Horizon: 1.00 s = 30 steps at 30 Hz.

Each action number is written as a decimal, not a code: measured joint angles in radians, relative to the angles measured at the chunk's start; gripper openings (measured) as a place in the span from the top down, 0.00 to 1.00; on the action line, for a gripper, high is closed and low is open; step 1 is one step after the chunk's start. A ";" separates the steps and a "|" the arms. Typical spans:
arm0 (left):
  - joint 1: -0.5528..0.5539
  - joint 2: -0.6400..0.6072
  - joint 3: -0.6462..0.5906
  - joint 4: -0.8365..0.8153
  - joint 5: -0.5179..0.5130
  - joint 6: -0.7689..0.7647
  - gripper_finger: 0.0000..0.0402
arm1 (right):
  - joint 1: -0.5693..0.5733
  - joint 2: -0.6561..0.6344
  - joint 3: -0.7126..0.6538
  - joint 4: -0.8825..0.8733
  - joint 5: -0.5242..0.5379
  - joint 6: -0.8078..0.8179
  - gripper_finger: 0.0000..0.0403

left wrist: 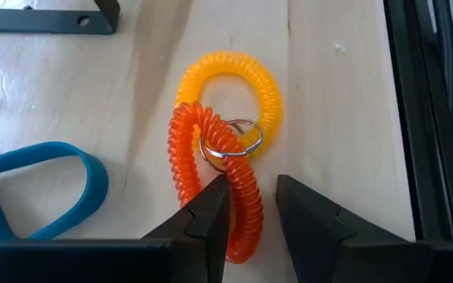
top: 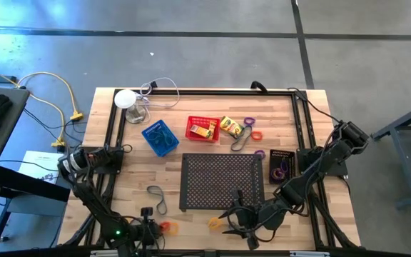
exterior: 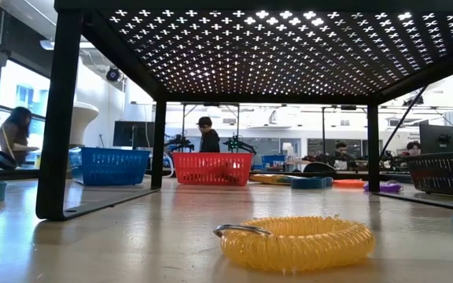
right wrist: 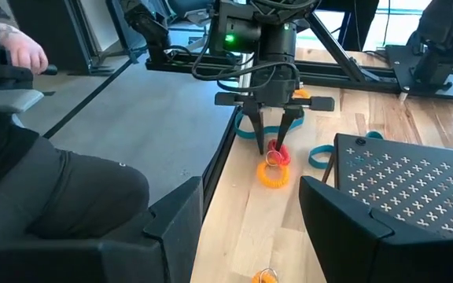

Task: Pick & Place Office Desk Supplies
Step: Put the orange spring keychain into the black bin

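Note:
An orange coil loop (left wrist: 211,169) and a yellow coil loop (left wrist: 230,82) lie on the table near its front edge, joined by a metal ring (left wrist: 230,141). My left gripper (left wrist: 250,179) points down over them, open, one finger on each side of the orange loop's near stretch; the right wrist view shows it (right wrist: 270,141) from the front. My right gripper (right wrist: 248,189) hangs open above the table's front edge with nothing between its fingers. Another yellow coil loop (exterior: 293,240) lies flat near it. Blue (top: 159,137), red (top: 202,128) and black (top: 282,164) baskets stand farther back. My left gripper stands astride the near stretch of the orange coil loop (left wrist: 246,208), fingers pointing down and lying across it. One finger (left wrist: 211,208) shows right against the coil; whether it touches, I cannot tell. A gap shows at the other finger. The loop lies tilted on the table.
A large black perforated tray (top: 222,180) stands mid-table on legs. A yellow crayon box (top: 230,126) lies beside the red basket, another (top: 204,130) in it. Blue bands (left wrist: 38,189) lie beside the left gripper. A person's hand (right wrist: 22,51) shows beyond the table's edge.

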 joint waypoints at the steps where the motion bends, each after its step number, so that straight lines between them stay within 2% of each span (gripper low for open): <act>1: 0.000 -0.003 0.000 0.001 -0.002 0.015 0.77 | 0.000 0.000 0.000 -0.002 -0.004 -0.007 0.50; 6: 0.004 -0.034 0.023 -0.024 0.015 0.138 0.91 | 0.005 0.007 0.000 -0.022 -0.044 -0.036 0.50; 8: 0.005 -0.056 0.042 -0.067 0.015 0.182 0.96 | 0.018 0.026 0.000 -0.014 -0.025 -0.094 0.51; 12: 0.012 -0.088 0.125 -0.201 -0.011 0.188 0.97 | 0.041 0.080 -0.001 0.054 0.016 -0.190 0.55; 15: 0.020 -0.088 0.216 -0.274 -0.093 0.226 0.97 | 0.055 0.127 -0.001 0.145 0.024 -0.269 0.59; 18: 0.039 -0.094 0.321 -0.234 -0.199 0.304 0.98 | 0.068 0.182 0.000 0.250 0.048 -0.439 0.63; 21: 0.064 -0.094 0.408 -0.160 -0.231 0.346 0.98 | 0.079 0.233 0.000 0.406 0.087 -0.621 0.68; 25: 0.103 -0.095 0.444 0.013 -0.189 0.444 0.98 | 0.080 0.280 0.000 0.608 0.137 -0.698 0.73; 30: 0.161 -0.094 0.444 0.091 -0.096 0.469 0.98 | 0.076 0.296 0.000 0.633 0.137 -0.714 0.75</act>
